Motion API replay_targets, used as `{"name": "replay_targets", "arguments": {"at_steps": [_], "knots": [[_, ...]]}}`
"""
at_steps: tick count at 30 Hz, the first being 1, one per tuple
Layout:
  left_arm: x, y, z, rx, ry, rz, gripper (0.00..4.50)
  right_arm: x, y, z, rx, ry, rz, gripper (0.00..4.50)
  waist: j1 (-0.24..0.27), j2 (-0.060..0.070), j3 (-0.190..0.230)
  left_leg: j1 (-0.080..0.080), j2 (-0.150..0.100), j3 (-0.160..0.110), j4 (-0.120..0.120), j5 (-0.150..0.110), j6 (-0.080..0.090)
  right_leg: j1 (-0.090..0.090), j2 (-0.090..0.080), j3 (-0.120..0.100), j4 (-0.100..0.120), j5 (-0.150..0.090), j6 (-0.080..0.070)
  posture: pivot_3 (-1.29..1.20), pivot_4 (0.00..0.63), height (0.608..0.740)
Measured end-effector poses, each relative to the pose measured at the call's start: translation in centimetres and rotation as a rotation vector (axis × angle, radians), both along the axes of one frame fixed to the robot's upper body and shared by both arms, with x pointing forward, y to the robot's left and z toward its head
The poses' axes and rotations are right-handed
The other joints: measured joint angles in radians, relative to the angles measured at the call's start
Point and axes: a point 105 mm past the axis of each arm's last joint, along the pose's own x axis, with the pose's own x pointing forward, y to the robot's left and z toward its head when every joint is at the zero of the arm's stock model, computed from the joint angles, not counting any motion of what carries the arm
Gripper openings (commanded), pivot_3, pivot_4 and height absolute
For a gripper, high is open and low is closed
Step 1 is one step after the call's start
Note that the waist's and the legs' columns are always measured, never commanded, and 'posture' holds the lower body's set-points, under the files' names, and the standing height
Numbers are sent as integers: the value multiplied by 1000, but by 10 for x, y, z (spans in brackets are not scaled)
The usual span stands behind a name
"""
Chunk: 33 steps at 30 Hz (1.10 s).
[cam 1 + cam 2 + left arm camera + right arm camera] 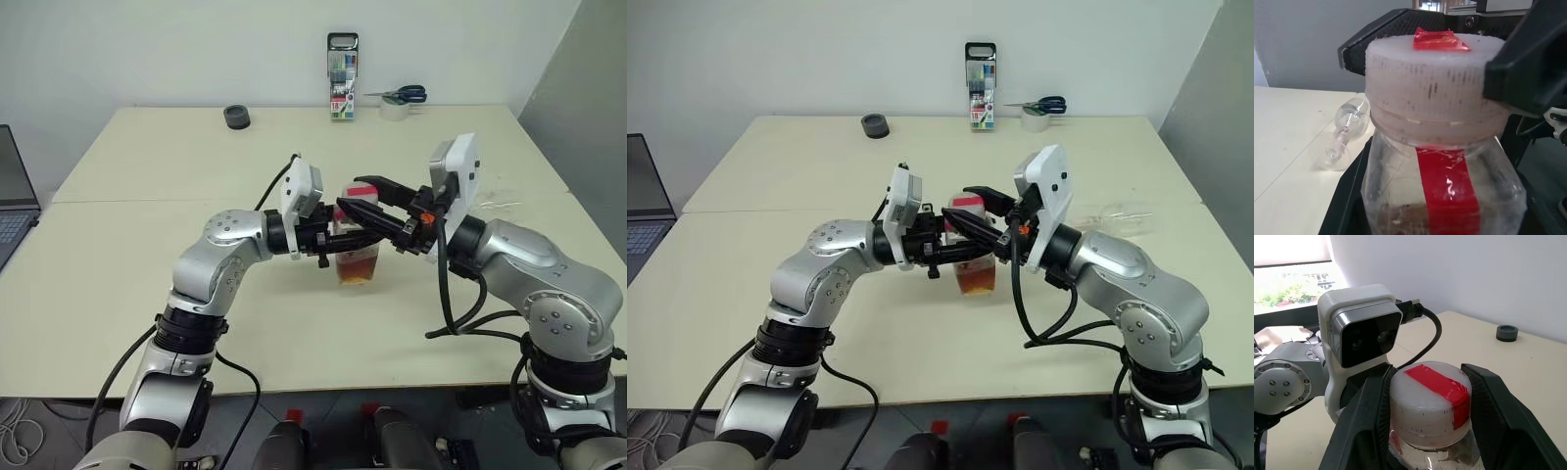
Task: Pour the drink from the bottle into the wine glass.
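Two grippers meet at one bottle [356, 253] near the middle of the table [147, 157], and the risks rank as follows.

1. Largest: spill of the drink [357, 269]. The amber liquid fills only the lower part of the bottle. The left gripper [338, 238] is pinched on the bottle body below the neck, holding it upright and apparently lifted just off the table. If that hold slips while the cap is worked, the bottle may twist, tip or drop.

2. Cap grip. The right gripper [1430, 404] has its fingers [1366, 406] on either side of the whitish cap [1429, 399] with its red tape; in the right wrist view they look pressed to the cap's sides, though I cannot tell how firmly. A weak bite would skate around the ribbed cap; too hard a twist would turn the whole bottle inside the left hold.

3. Wine glass [1114, 214]. It lies on its side on the table, well apart from the bottle, on the robot's right. It cannot take a pour as it lies; it probably needs standing up first, and being round it could roll when nudged.

4. Smallest: crowding. Both wrists sit close together, so cables or camera housings could snag
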Motion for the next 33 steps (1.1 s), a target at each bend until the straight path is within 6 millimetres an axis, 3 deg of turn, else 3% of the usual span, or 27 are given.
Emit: {"name": "replay_targets", "arguments": {"at_steps": [9, 14, 18, 20, 22, 27, 29, 33], "knots": [[-9, -1, 22, -4, -27, -107, 1817, 6, -2, 25, -85, 42, 404, 1862, -3, 0, 1, 1, 0, 3, 0, -2, 4, 1, 1, -1, -1, 0, 0, 0, 150, 740], [-5, 1, 24, -7, -19, -102, 1817, 19, 2, 28, -117, 42, 518, 1862, -4, 0, 1, 0, 0, 3, 0, -2, 4, 0, 1, -1, -1, 0, 0, 0, 150, 740], [-4, 0, 22, -3, -11, -102, 1817, 24, -1, 25, -118, 65, 539, 3215, -1, 0, 1, -1, 0, 0, 0, 0, 1, 0, -1, 0, -1, 0, 0, 0, 150, 740], [-7, -4, 22, 1, -15, -118, 1817, 25, -3, 22, -126, 84, 522, 4003, 1, 0, 1, -1, 0, 0, 0, 0, 0, 0, -1, -1, -2, 0, 0, 0, 150, 740], [-7, -4, 22, 2, -16, -116, 1817, 27, -11, 21, -130, 90, 465, 4483, 3, 0, 1, -1, -1, -1, 0, 0, 0, 0, -2, -1, -2, 0, 0, 0, 150, 740], [-3, -2, 23, -5, -25, -88, 1817, 15, -38, 32, -104, 57, 277, 4483, 5, 0, 1, -2, 0, -1, 0, 0, 0, -1, -5, -1, -2, 0, 0, 0, 150, 740], [-2, -3, 23, -11, -29, -87, 1817, 6, -39, 35, -96, 18, 218, 4483, 3, 0, 1, -1, 0, 0, -1, 0, 0, -1, -5, 0, -2, 0, 0, 0, 150, 740], [2, -5, 24, -15, -38, -79, 1817, -10, -25, 19, -75, 4, 159, 4483, -1, 0, 1, -1, 0, 1, -1, 0, 0, -1, -3, 0, 0, 0, 0, 0, 150, 740]]}}
